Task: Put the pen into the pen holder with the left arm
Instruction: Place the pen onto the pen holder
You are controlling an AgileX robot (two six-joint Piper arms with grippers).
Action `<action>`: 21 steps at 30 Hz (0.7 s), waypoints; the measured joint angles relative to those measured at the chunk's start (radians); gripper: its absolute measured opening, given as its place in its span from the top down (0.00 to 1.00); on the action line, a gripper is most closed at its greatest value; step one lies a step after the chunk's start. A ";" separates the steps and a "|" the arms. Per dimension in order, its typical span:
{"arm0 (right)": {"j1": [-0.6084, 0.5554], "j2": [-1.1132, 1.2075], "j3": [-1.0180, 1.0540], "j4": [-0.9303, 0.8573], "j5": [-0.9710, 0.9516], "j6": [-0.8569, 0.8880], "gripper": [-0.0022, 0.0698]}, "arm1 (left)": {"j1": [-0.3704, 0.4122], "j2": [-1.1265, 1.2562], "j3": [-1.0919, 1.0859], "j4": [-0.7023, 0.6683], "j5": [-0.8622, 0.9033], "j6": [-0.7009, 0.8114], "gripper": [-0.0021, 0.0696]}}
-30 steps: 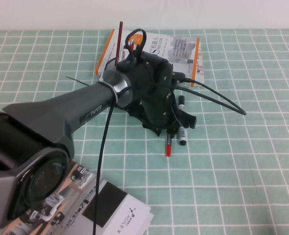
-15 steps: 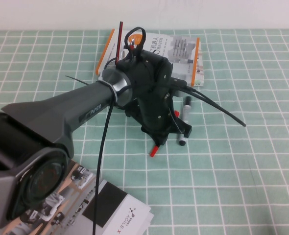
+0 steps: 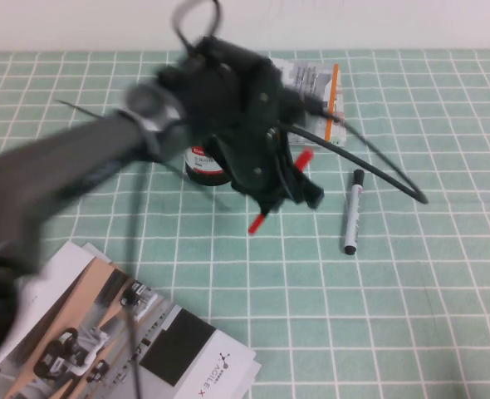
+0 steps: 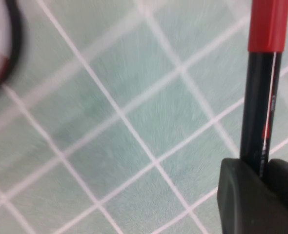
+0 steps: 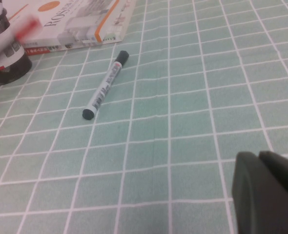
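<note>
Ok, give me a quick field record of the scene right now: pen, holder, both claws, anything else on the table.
pen: slim red pen with dark middle, off the table, tilted, clamped in the left claw
left claw: shut on the pen, raised just right of the holder
pen holder: black wire-mesh cup with red-and-white label band, upright, partly hidden behind the left arm
right claw: low over the green checked cloth, holding nothing
other items: white-barrelled marker with black cap lying flat right of the claw; orange-edged book behind; magazine at near left

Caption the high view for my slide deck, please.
Left gripper lifts the red pen clear of the checked cloth beside the pen holder; white marker left lying; right gripper parked, unseen here.
</note>
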 joint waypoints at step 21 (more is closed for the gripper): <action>0.000 0.000 0.000 0.000 0.000 0.000 1.00 | 0.154 -0.548 0.874 0.049 -1.387 -0.030 0.90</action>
